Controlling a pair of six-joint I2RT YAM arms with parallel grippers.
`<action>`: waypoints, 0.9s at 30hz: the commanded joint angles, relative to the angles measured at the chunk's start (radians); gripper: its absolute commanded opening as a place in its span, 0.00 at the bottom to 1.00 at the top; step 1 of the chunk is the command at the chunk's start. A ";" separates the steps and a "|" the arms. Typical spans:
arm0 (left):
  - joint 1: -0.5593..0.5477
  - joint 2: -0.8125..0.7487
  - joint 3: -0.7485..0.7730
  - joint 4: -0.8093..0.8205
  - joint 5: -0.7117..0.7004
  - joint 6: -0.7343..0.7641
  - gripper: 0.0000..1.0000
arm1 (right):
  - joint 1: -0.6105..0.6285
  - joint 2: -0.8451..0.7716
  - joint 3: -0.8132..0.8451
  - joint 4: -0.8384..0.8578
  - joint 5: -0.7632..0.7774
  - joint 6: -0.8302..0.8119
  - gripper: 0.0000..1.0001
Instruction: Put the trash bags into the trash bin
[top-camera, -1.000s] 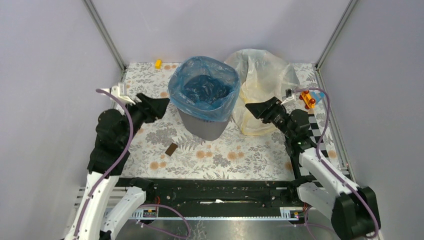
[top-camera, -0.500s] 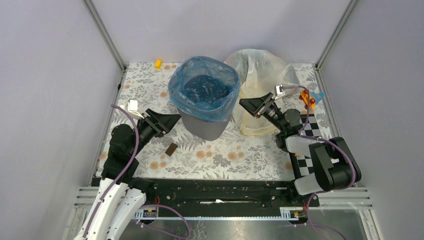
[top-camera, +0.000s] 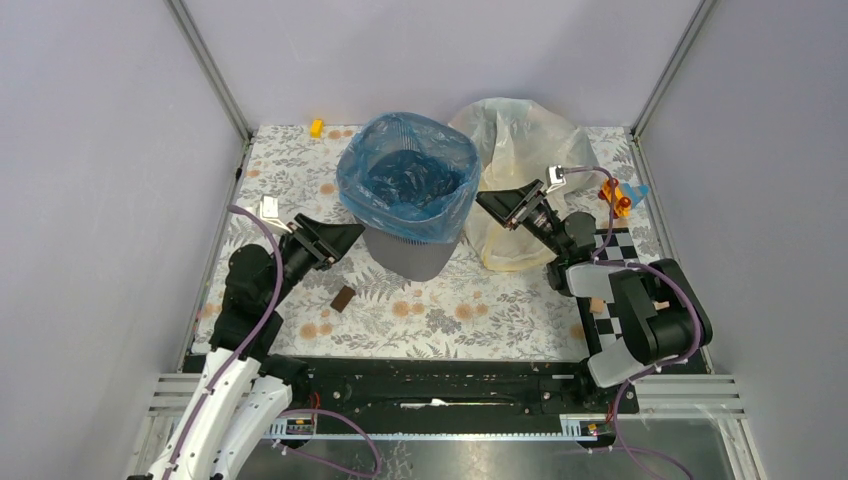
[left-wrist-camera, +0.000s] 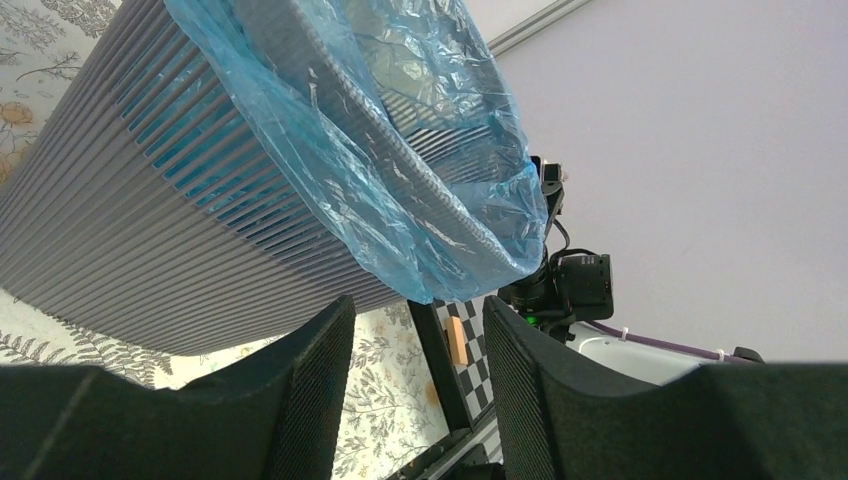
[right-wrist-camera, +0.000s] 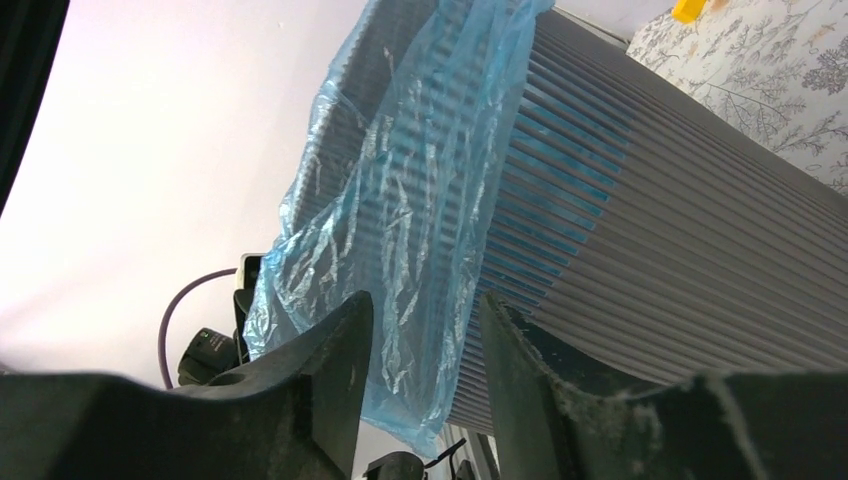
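The trash bin (top-camera: 405, 255) stands mid-table, a dark grey ribbed basket. A blue trash bag (top-camera: 410, 175) lines it, folded out over the rim. A second, pale yellow translucent trash bag (top-camera: 520, 140) lies crumpled on the table behind the bin's right side. My left gripper (top-camera: 345, 237) points at the bin's left wall, just short of it. In the left wrist view this gripper (left-wrist-camera: 417, 310) is open and empty under the bin (left-wrist-camera: 120, 230) and blue bag (left-wrist-camera: 420, 170). My right gripper (top-camera: 485, 203) is open by the bin's right rim. The blue bag's hem (right-wrist-camera: 420, 200) hangs just beyond it (right-wrist-camera: 427, 305).
A small brown block (top-camera: 343, 298) lies in front of the bin on the floral mat. A yellow piece (top-camera: 317, 127) sits at the back left, and an orange toy (top-camera: 615, 198) at the right edge. A checkerboard plate (top-camera: 625, 250) carries a wooden block (top-camera: 597, 303).
The left arm drew back and its gripper moved right, up to the bin's left wall. The right arm folded in and its gripper swung left towards the bin's rim. Both jaws narrowed slightly.
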 joint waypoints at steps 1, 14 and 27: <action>0.006 0.012 -0.015 0.081 -0.022 0.002 0.52 | 0.001 0.046 0.038 0.063 0.006 -0.014 0.48; 0.007 0.070 -0.040 0.166 -0.008 0.018 0.48 | 0.020 0.086 0.102 0.120 -0.054 0.010 0.40; 0.018 0.087 -0.062 0.240 0.005 0.009 0.42 | 0.020 0.117 0.106 0.145 -0.070 0.026 0.00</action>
